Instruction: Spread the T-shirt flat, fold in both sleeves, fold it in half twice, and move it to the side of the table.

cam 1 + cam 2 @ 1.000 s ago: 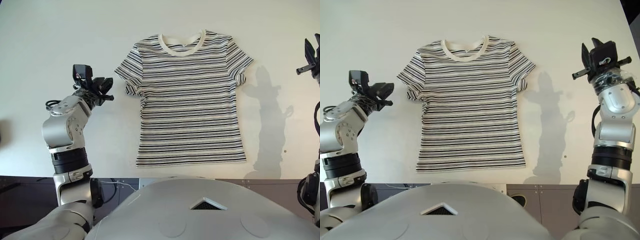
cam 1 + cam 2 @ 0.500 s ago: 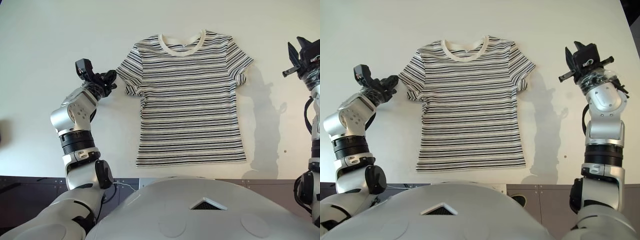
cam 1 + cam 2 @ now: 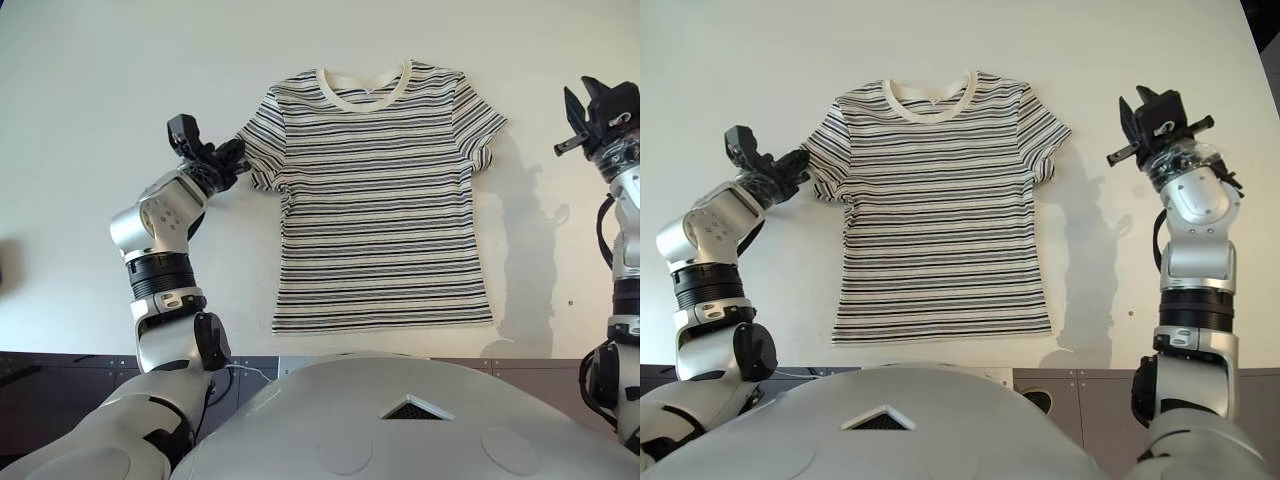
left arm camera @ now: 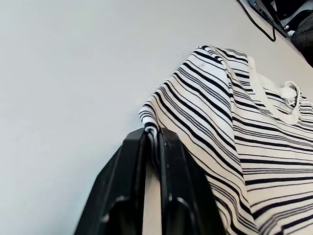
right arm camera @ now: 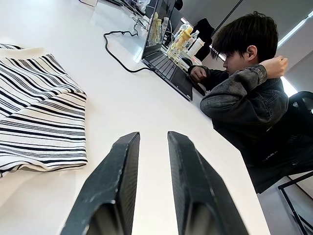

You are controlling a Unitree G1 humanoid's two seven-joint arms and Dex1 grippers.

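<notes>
A striped T-shirt (image 3: 380, 200) with a cream collar lies spread flat, front up, in the middle of the white table (image 3: 90, 80). My left gripper (image 3: 236, 160) is at the hem of the shirt's left sleeve (image 4: 195, 83). Its fingers stand close together with the hem's edge pinched between the tips (image 4: 152, 131). My right gripper (image 3: 1140, 108) hangs above the bare table to the right of the other sleeve (image 3: 1045, 135), apart from it, open and holding nothing (image 5: 152, 137).
The table's front edge (image 3: 80, 352) runs just below the shirt's bottom hem. In the right wrist view a black cable (image 5: 122, 54), a laptop (image 5: 168, 68) and some bottles (image 5: 178, 41) stand at the table's far end. Bare table lies on both sides of the shirt.
My left gripper has moved a little to the right to the left sleeve's hem and closed on it. My right gripper has shifted left, nearer the right sleeve. The shirt has not moved.
</notes>
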